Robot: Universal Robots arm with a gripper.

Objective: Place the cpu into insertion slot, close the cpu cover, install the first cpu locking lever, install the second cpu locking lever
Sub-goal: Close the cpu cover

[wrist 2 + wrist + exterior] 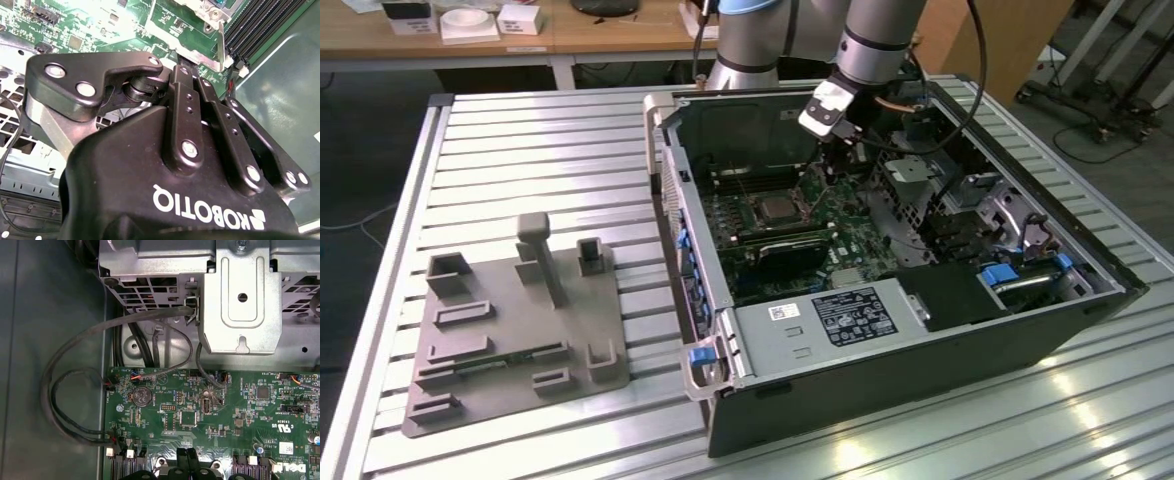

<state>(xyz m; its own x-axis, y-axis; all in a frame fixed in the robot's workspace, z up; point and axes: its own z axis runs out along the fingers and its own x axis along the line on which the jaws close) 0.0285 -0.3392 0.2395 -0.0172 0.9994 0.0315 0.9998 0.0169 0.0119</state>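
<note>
The gripper (186, 458) has its two black pads (181, 456) drawn right together, and I can see nothing held between them. It hangs low over the green circuit board (240, 410), where black cables (75, 390) loop off toward a silvery metal cage (240, 300).

In the second wrist view the gripper (182, 64) reaches down just beside a silvery metal frame (197, 27). A thin silvery lever (220, 45) stands close by its tip, and the long dark memory slots (260, 20) run beyond that.

From the exterior view, the arm (874, 40) comes down into the open black computer case (894, 390). There the gripper (845, 160) sits near the insertion slot (759, 208), on the exterior view's right of it and not touching it. A greyish square lies inside the slot's silvery rim, and I take it for the cpu (779, 207). Whether a cover lies over it I cannot tell.

The case rests on a slatted metal table (520, 130). A grey fixture plate (507, 330) lies well apart on the exterior view's left.
</note>
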